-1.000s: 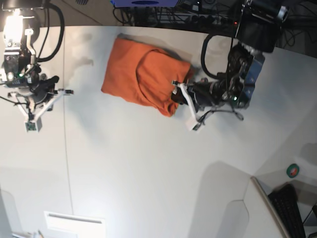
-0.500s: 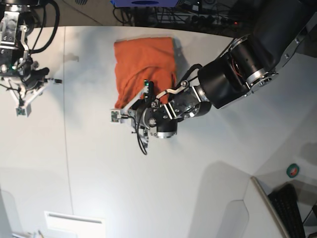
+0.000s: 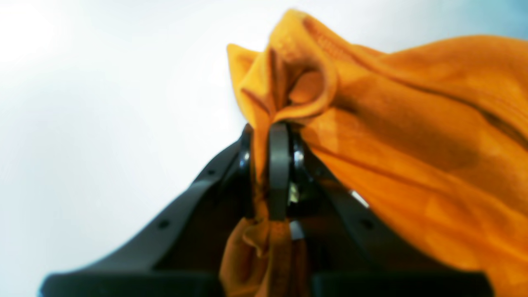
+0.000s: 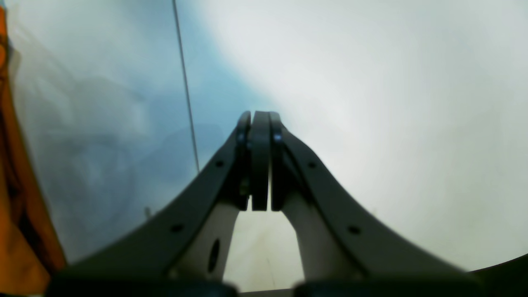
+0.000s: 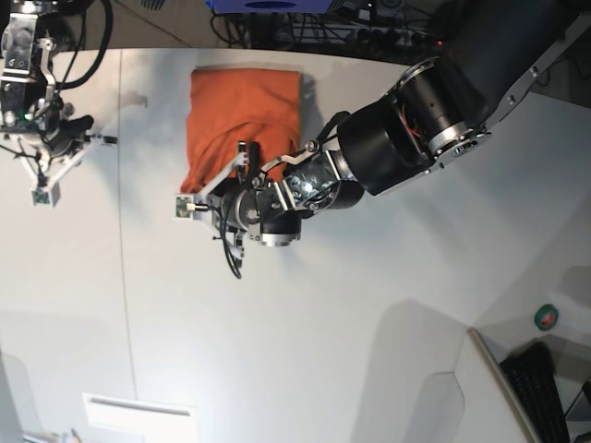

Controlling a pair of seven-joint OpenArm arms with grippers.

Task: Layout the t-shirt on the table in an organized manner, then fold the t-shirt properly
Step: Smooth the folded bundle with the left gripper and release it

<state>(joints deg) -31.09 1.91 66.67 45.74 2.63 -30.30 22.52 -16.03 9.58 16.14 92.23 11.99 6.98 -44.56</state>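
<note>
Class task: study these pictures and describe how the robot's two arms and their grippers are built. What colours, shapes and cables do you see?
The left arm is a thick black cylinder with silver rings. Its left gripper has thin white struts, a black core and a looping black cable. The right gripper is also a white-strutted frame, hung with black cables. In the wrist views, both show dark V-shaped finger frames with small round holes.

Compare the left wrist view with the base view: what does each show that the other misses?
Only the left wrist view shows the left pincer shut on a bunched fold of the orange t-shirt, cloth squeezed between its jaws. Only the base view shows the t-shirt's folded rectangle, the right pincer apart from the cloth at the table's side, and the dark seam line. Both show the t-shirt and the white table.
</note>
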